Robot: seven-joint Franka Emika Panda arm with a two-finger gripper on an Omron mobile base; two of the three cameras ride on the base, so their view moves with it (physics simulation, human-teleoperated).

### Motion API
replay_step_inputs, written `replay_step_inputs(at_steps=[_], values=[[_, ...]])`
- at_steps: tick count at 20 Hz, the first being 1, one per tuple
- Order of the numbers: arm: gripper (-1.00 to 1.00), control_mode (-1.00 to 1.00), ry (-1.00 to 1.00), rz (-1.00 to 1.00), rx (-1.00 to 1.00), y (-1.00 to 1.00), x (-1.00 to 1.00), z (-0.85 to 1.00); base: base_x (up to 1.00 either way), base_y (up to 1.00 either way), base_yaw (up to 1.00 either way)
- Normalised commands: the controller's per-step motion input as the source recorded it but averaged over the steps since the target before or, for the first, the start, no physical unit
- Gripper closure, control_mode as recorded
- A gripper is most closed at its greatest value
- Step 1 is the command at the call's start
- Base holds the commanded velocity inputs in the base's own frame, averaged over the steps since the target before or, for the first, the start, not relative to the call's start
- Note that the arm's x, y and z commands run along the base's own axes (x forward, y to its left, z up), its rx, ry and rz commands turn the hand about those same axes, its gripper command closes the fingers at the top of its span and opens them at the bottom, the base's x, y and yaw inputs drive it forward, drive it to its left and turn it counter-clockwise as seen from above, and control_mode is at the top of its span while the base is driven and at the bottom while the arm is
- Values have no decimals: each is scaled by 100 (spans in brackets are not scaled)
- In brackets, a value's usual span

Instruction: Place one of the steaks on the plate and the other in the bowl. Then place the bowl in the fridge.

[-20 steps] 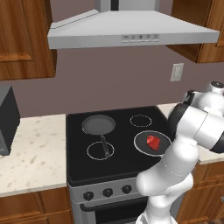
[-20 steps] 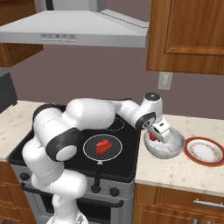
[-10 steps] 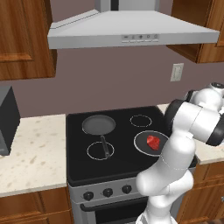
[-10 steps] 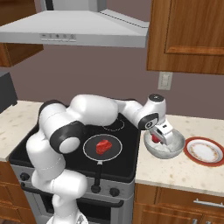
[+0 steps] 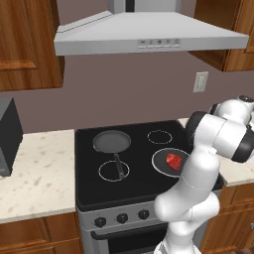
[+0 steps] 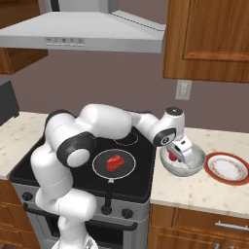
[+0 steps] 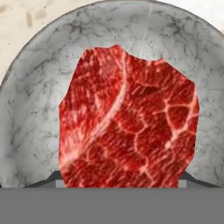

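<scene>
On the speckled beige stone counter (image 6: 194,187) right of the black stove (image 6: 58,151), the two-finger gripper (image 6: 178,154) holds a red raw steak (image 7: 127,122) clamped inside the whitish-grey speckled bowl (image 6: 192,165); another steak (image 6: 115,162) lies in a dark pan (image 6: 127,168).

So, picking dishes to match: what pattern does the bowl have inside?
The bowl is whitish-grey with faint dark marbled veins, clearest in the hand view.

Flanking base views, close hand view
</scene>
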Motion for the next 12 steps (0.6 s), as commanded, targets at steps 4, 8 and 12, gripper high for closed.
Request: replay_step_inputs(at_steps=[4, 8, 12], values=[[100, -100, 0, 0, 0, -4, 0, -20, 0, 0, 0], [100, -100, 0, 0, 0, -14, 0, -16, 0, 0, 0], [-100, -100, 0, 0, 0, -8, 1, -14, 0, 0, 0]])
